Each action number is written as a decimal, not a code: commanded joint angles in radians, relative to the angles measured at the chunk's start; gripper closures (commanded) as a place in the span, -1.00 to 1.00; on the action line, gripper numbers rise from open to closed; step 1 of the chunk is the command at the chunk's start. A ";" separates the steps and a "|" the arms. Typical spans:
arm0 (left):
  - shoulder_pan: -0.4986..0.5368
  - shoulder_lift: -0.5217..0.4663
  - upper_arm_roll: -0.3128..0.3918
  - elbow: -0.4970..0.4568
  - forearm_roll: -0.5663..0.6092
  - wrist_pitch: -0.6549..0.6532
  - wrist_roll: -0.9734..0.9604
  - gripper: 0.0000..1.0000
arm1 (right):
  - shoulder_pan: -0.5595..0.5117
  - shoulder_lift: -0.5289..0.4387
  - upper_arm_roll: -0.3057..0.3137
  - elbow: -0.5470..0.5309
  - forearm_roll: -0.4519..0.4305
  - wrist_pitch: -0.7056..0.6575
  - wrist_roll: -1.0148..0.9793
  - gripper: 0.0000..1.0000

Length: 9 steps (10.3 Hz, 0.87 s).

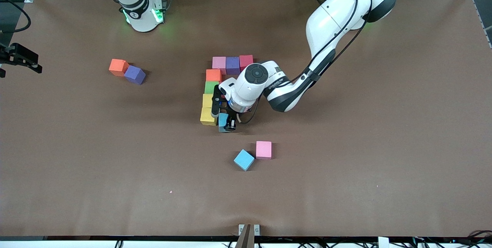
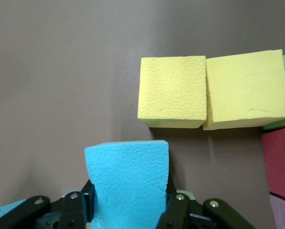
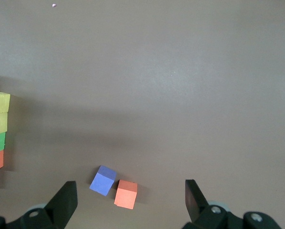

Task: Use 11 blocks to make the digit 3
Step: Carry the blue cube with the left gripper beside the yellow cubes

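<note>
Spread fingers [image 3: 61, 205], purple block [image 3: 102, 181] touching orange block [image 3: 125, 194], brown table [image 3: 180, 86]

Left arm: mine, reaching from its base at the table's top edge out to mid-table, wrist bent downward. Left gripper [image 1: 224, 122]: low, fingers clamped on a sky blue block [image 2: 128, 180]. Right arm: waiting near its base; right gripper [image 3: 131, 200] spread wide, holding nothing.

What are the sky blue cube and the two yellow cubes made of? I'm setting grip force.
The sky blue cube, shut in the left hand, looks like matte foam: a pebbled cell texture, no shine. The two yellow cubes show the same dull, pitted faces, so probably foam too. The right hand waits, open.
</note>
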 commanded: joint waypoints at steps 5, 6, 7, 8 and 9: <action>-0.061 0.031 0.040 0.033 -0.026 0.025 0.019 0.04 | -0.012 -0.010 0.014 0.006 0.089 0.016 0.000 -1.00; -0.070 0.031 0.051 0.033 -0.029 0.025 0.016 0.04 | -0.014 -0.014 0.013 0.006 0.089 0.005 -0.001 -1.00; -0.070 0.031 0.053 0.033 -0.029 0.025 0.019 0.04 | -0.014 -0.014 0.013 0.006 0.087 0.005 -0.001 -1.00; -0.070 0.031 0.054 0.032 -0.029 0.025 0.019 0.04 | -0.014 -0.014 0.013 0.009 0.081 0.012 -0.001 -1.00; -0.070 0.031 0.056 0.032 -0.029 0.025 0.019 0.04 | -0.012 -0.014 0.016 0.011 0.074 0.017 -0.001 -1.00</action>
